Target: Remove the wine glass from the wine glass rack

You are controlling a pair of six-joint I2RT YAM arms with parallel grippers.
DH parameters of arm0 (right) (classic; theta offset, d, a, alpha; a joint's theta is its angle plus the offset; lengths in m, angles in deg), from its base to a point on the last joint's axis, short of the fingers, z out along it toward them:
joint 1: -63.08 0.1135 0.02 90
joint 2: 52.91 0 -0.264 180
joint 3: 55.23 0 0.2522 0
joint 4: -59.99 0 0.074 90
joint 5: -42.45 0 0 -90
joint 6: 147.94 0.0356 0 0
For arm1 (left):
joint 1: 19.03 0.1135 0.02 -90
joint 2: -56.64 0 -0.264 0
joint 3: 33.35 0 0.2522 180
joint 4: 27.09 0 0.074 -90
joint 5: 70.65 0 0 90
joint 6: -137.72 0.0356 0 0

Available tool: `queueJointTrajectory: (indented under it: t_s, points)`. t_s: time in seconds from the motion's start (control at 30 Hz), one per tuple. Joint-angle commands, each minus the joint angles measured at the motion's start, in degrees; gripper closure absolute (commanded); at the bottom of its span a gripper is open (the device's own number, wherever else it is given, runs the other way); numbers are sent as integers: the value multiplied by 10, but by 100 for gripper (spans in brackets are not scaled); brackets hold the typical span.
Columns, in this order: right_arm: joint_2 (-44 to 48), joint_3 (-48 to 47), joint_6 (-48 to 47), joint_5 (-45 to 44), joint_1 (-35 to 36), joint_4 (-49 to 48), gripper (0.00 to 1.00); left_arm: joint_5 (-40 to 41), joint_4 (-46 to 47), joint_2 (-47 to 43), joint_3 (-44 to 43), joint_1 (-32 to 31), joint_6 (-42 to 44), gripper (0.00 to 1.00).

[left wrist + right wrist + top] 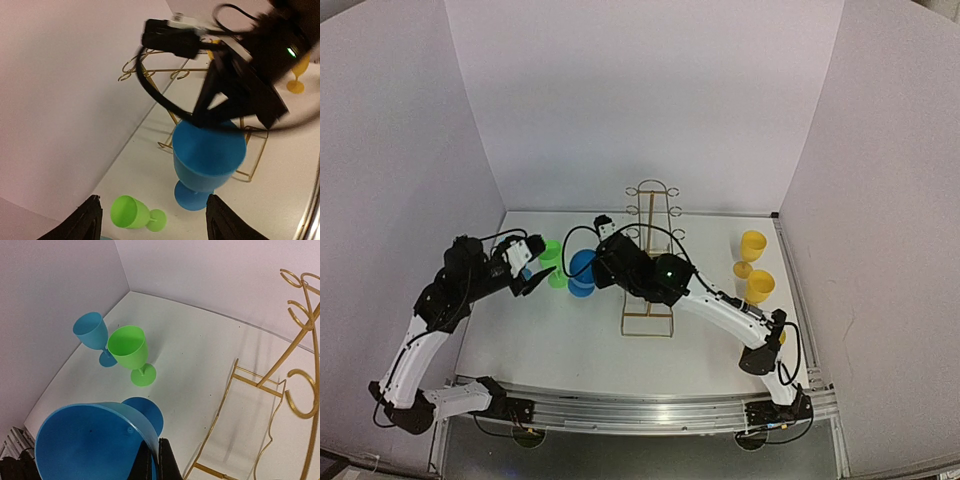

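- The right gripper (156, 461) is closed narrowly on the rim of the big blue wine glass (95, 445). One finger sits inside the bowl and one outside, pinching the wall between them.
- The glass is upright with its mouth up, and its round foot shows below the bowl. It hangs clear of the wine glass rack (650, 262), just to the rack's left in the top view. I cannot tell whether the foot touches the table (700, 350).
- The right arm reaches across in front of the rack's lower part, and its cable loops over the blue bowl in the left wrist view.
- The gold wire rack stands upright on its rectangular base near the middle of the table, with ring loops up both sides of its rails.
- The left gripper (532, 283) is spread wide and holds nothing. It is on the far side of the blue glass from the rack and points toward the glass.
- A green glass (127, 347) stands upright on the table between the left gripper and the held glass, close to both.
- A smaller blue glass (91, 331) stands just beside the green one, nearer the left wall.
- Three yellow glasses (753, 247) are on the right side of the table, well apart from the rack.
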Motion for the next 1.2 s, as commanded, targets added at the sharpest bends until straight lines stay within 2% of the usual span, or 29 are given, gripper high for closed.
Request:
queueJointTrajectory:
  t_s: [0.0,0.07,0.17,0.4,0.63,0.7,0.87,1.0,1.03,1.17]
  points:
    - [-33,-24,-11,-79,13,-10,100,3,-145,106,-94,2,-319,33]
    - [-43,-32,-7,-79,17,-12,100,4,-156,130,-116,1,-377,35]
    - [-49,-32,10,-77,17,-15,100,20,-176,158,-132,0,-404,38]
    - [-60,-31,18,-56,23,-30,100,73,-173,187,-119,-20,-371,38]
    - [-73,-39,15,-42,29,-41,100,102,-158,219,-149,-24,-375,37]
    - [-74,-41,13,-36,30,-45,100,112,-158,226,-153,-24,-380,40]
    - [-67,-36,10,-35,31,-53,100,159,-173,248,-158,-24,-372,58]
    - [-61,-30,9,-35,30,-60,100,156,-189,260,-172,-24,-371,92]
    - [-61,-30,8,-34,31,-60,100,152,-192,261,-175,-23,-371,98]
    - [-60,-27,9,-34,30,-67,100,142,-207,268,-187,-24,-371,100]
